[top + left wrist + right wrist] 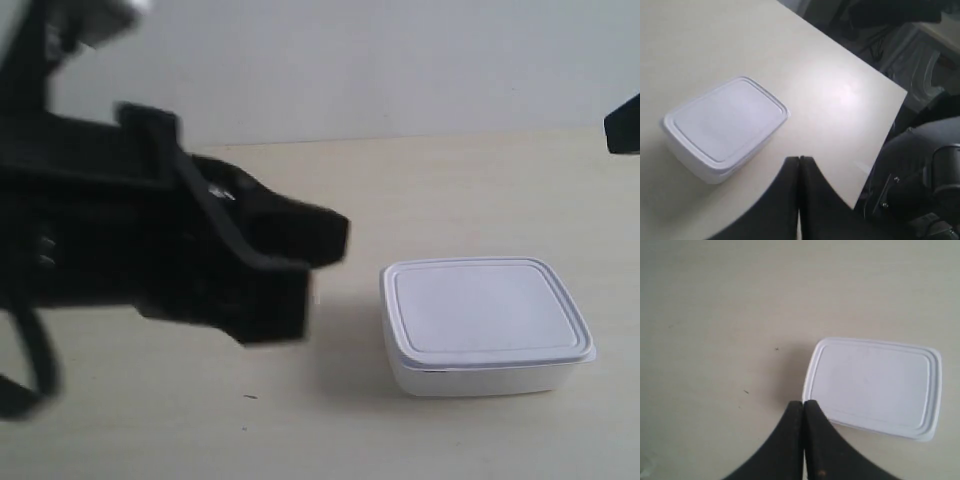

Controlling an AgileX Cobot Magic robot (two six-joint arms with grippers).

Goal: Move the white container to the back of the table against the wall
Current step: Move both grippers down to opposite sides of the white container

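Blurred foreground arm [150, 250], edge-cropped

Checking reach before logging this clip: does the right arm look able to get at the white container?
Probably yes. In the right wrist view the white container lies on the table close ahead of the right pincer, nothing between them. It is shut, so could push but must open to grasp.

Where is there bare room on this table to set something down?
Bare table lies between the white container and the wall, and in front of it. The arm at the exterior view's left crowds that side.
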